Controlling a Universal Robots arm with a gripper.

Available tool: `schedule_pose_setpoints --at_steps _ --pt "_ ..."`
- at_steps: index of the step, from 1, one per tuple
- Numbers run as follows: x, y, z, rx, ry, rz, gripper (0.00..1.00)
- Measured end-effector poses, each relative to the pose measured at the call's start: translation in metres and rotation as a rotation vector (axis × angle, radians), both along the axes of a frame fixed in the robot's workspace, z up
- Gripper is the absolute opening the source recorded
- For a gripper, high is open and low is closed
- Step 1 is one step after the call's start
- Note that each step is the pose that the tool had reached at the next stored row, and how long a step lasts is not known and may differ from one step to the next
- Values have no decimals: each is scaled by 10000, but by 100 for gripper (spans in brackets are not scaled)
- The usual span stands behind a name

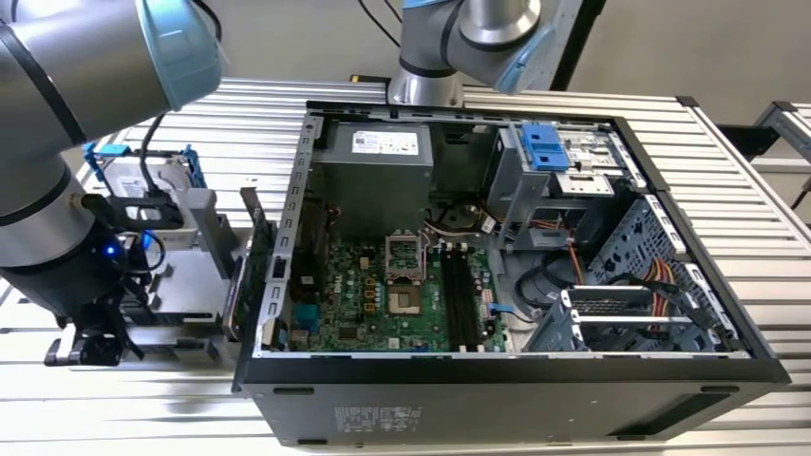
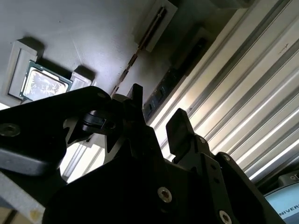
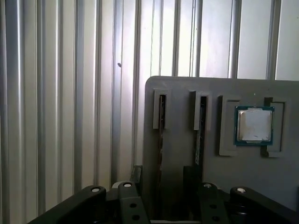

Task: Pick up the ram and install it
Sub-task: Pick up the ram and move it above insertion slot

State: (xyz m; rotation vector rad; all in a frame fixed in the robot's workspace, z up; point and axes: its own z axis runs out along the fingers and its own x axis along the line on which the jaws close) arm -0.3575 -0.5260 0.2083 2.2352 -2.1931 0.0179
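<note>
On the grey holder (image 3: 182, 88): the ram (image 3: 161, 121) stands on edge in a slot (image 3: 155, 112).
Gripper (image 3: 163, 175): fingers spread, holding nothing.
Relation: ram's long axis runs straight ahead, centred between the fingers.

I'm seeing a ribbed metal table (image 1: 773, 218) catching bright light, with a plain beige wall (image 1: 685, 43) standing behind it.

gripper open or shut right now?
Open. In both wrist views the gripper has its fingers apart, with a clear gap between them, by the grey holder.
</note>
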Motion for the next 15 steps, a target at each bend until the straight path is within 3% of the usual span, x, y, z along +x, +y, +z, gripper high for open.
schedule_pose_setpoints --at_steps 15 --pt "-43 -13 -97 -5 -2 -89 100"
